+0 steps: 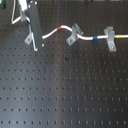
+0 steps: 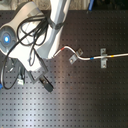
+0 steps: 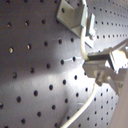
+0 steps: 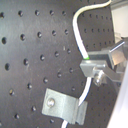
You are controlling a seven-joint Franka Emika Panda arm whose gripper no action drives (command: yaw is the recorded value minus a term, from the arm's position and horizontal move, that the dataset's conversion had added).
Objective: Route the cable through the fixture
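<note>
Gripper [image 4: 96, 70] is clenching the white cable [image 1: 50, 33] near its free end | cable is running toward the first exterior view's right, already lying in the forked grey fixture [image 1: 75, 34] | broader T-shaped clip [image 1: 110, 38] is sitting farther right along that axis

Under me lay a black perforated breadboard [image 1: 65, 95], its holes in a regular grid, seen in both exterior views. On it stood a broader T-shaped grey clip [image 1: 110, 39], toward the first exterior view's right, upright on the board [image 2: 103, 57].
</note>
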